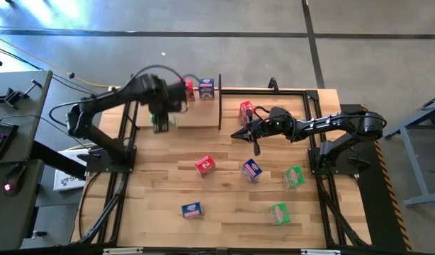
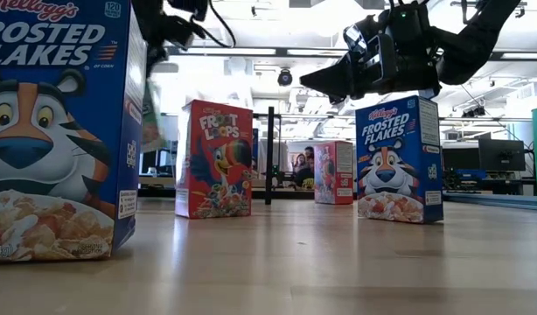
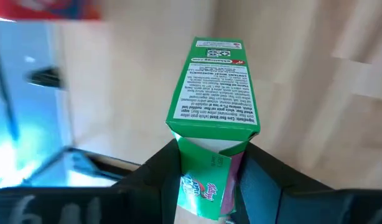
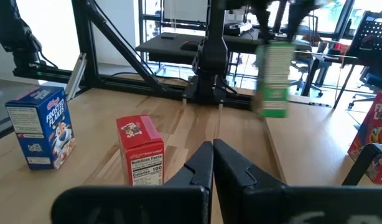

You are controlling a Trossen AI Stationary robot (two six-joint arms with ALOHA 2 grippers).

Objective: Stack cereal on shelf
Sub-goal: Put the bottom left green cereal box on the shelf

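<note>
A: What is your left claw (image 3: 206, 180) doing?

B: Clamped on a green cereal box (image 3: 213, 87), held above the shelf (image 1: 196, 117) at roughly 11 o'clock on the worktop (image 1: 224, 191). In the right wrist view that box (image 4: 273, 71) hangs clear of the wood.

A: What sits on the shelf?

B: At its far edge, about 12 o'clock, a red box (image 1: 189, 89) and a blue box (image 1: 207, 88) just beside each other. Right of the black divider (image 1: 219, 106) stands another red box (image 1: 246, 110).

A: Your right claw (image 1: 240, 134)?

B: Fingers pressed together, holding nothing, hovering near the divider at about 1 o'clock.

A: Loose boxes on the worktop?

B: Centre: a red box (image 1: 205, 166) and a blue one (image 1: 251, 170). At 6 o'clock another blue box (image 1: 192, 210). Two green boxes at 4 o'clock (image 1: 294, 177) and 5 o'clock (image 1: 278, 212).
</note>
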